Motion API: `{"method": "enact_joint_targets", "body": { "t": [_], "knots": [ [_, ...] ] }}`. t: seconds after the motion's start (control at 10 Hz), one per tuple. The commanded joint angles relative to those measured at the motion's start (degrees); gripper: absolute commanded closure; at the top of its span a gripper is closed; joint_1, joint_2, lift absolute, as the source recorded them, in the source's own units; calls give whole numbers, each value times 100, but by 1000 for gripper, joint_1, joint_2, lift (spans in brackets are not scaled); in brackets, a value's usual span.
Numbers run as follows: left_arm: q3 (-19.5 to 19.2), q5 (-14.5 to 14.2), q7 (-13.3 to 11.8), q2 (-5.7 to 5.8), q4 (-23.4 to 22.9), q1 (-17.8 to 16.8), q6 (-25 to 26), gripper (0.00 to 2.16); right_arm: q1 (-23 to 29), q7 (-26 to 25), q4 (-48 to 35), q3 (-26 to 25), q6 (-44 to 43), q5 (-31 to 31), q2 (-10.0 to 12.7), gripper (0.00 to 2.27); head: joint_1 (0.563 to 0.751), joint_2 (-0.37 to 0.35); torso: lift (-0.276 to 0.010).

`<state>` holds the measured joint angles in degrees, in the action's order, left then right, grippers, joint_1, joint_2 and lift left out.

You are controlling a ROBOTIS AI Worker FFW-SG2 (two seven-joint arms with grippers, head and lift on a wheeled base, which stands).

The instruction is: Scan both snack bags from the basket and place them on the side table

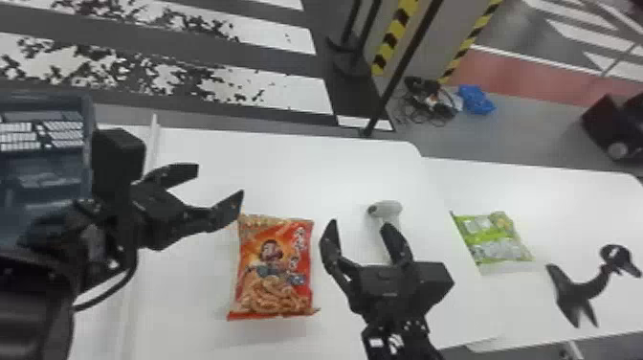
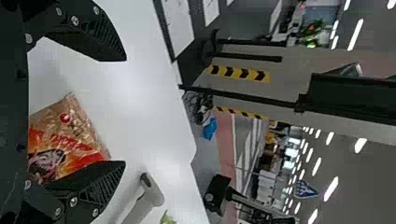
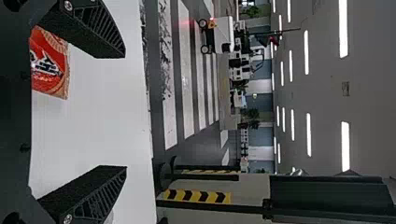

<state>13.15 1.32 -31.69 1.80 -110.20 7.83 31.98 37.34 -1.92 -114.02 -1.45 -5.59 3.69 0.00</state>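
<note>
Clear of red bag, right gripper.

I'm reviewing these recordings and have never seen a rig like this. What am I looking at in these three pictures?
This is a robot with two black arms. The head view looks forward and down from its head; the other two come from cameras on its wrists and are turned sideways, so upright things lie flat.

On the white table lies a red snack bag, with a pale handheld scanner to its right. A green snack bag is on the side table, near a black curved object. A blue-grey basket stands at the far left.

The left gripper and right gripper are both open, holding nothing.
</note>
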Motion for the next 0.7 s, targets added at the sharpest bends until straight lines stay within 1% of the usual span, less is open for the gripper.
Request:
{"method": "enact_joint_targets", "body": {
  "t": [0.0,0.1,0.2,0.3,0.4,0.5,0.6],
  "knots": [
    [-392,-9,128,66,-423,324,-442,83,133,-1,-147,57,204,9,5,60,695,-329,-75],
    [-787,-246,224,83,-502,447,-530,83,151,-1,-244,66,591,88,5,56,695,-294,-75],
    [-1130,-396,339,118,-537,606,-829,83,168,17,-341,66,942,158,5,56,695,-242,-75],
    [-1420,-528,523,136,-608,764,-1110,83,177,192,-464,13,1364,369,5,53,695,-215,-75],
    [-1648,-563,787,145,-660,931,-1444,83,177,447,-613,-83,1927,668,5,63,695,-161,-75],
    [-1824,-554,1094,145,-678,1080,-1655,83,177,614,-780,-154,2454,870,5,70,695,-104,-75],
    [-1903,-519,1402,145,-678,1221,-1954,83,159,755,-929,-268,3017,1090,5,76,695,-45,-75]
  ]
}}
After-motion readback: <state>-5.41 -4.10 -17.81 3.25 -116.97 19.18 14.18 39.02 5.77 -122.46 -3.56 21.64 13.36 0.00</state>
